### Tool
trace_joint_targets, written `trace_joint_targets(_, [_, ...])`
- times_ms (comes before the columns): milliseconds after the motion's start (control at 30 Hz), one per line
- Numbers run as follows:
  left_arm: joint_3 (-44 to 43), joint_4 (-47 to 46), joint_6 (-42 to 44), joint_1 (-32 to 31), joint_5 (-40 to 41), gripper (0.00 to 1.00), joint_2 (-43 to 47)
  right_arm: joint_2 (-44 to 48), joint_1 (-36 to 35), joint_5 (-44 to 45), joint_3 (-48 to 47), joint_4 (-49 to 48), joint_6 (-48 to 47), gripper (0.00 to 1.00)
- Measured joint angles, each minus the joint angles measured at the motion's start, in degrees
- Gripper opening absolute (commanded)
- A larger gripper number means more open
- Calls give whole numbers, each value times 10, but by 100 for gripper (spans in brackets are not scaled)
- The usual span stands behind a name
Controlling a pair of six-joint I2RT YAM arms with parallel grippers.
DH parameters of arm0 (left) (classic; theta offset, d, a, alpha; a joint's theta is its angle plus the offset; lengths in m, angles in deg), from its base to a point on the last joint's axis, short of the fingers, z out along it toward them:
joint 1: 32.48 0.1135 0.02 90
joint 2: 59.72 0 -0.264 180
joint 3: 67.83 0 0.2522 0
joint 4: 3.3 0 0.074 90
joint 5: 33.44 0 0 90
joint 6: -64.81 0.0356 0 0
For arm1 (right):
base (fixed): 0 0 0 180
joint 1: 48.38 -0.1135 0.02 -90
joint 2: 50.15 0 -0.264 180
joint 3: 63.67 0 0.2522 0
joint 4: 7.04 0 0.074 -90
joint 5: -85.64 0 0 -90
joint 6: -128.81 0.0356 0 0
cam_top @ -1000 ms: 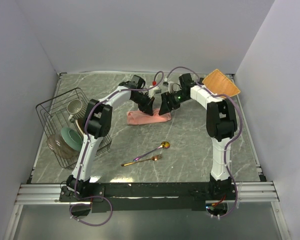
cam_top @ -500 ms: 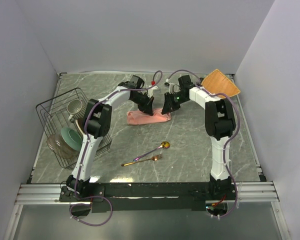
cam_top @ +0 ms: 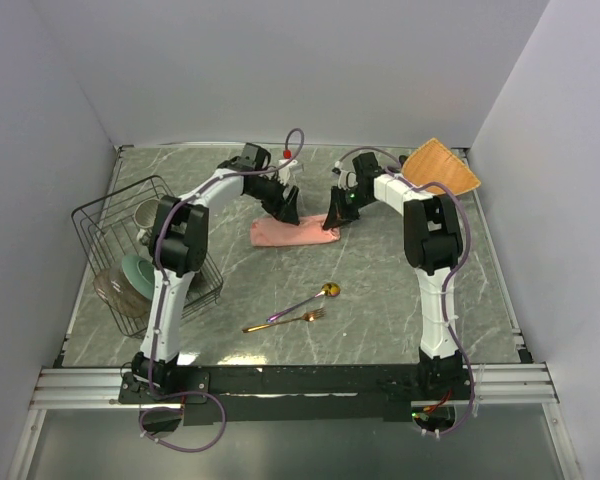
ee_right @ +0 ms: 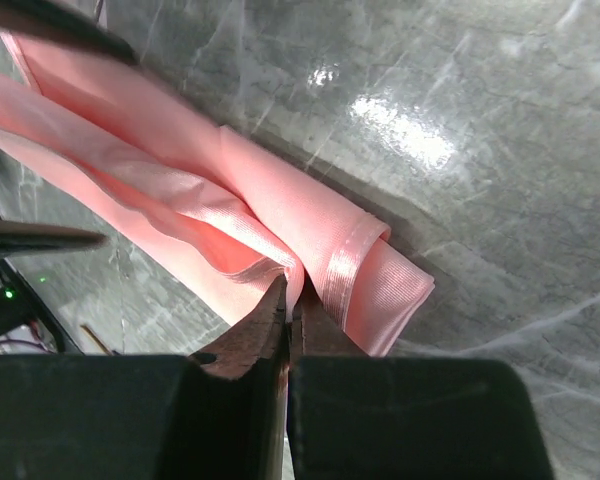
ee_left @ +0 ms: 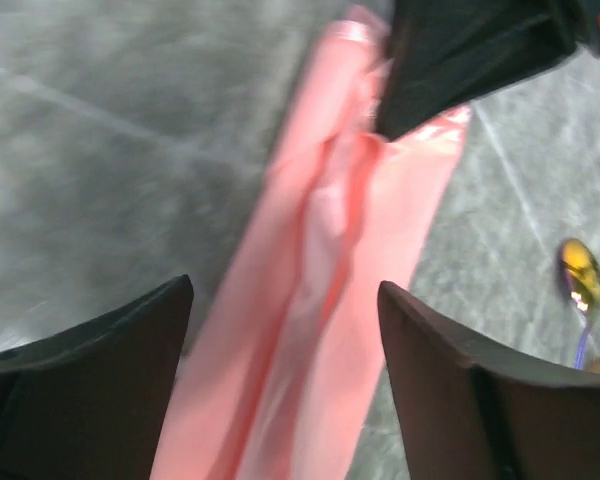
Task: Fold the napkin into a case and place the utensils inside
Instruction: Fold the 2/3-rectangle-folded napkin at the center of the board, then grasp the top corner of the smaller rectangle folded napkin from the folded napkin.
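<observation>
Pinching a fold at the right end of the napkin (ee_right: 160, 170), the right gripper (ee_right: 286, 300) is closed on the cloth. The left gripper (ee_left: 285, 295) hangs spread wide, straddling the folded strip. The napkin lies far of centre on the worktop (cam_top: 400, 290). The spoon (cam_top: 305, 300) and fork (cam_top: 283, 322) lie nearer, apart from it. A wire rack (cam_top: 115, 197) stands left and a woven mat (cam_top: 442, 167) far right.

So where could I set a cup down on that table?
Bare tabletop lies between the fork and the right arm, and far left beyond the rack. Crowded: far middle, where left gripper and right gripper meet at the napkin.
</observation>
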Motion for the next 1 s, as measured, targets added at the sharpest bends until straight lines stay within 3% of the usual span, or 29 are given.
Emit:
trace_joint_targets(133, [9, -10, 18, 10, 31, 86, 14, -2, 0, 2, -3, 3, 10, 0])
trace_joint_targets(300, [5, -8, 52, -3, 66, 82, 7, -8, 0, 1, -13, 8, 17, 0])
trace_joint_targets(400, [-11, -7, 68, -16, 74, 72, -6, -9, 0, 0, -15, 11, 16, 0])
trace_joint_targets(433, [-19, -6, 72, -19, 75, 61, -11, -9, 0, 0, -16, 12, 16, 0])
trace_joint_targets(600, [-30, 7, 91, -30, 73, 32, -21, -9, 0, 0, -17, 14, 14, 0])
trace_joint_targets(833, [37, 1, 116, -34, 49, 18, 12, -6, 0, -11, -7, 16, 10, 0])
trace_joint_targets(1000, [90, 20, 122, -48, 32, 11, 45, 26, -2, -27, 54, 20, 10, 0])
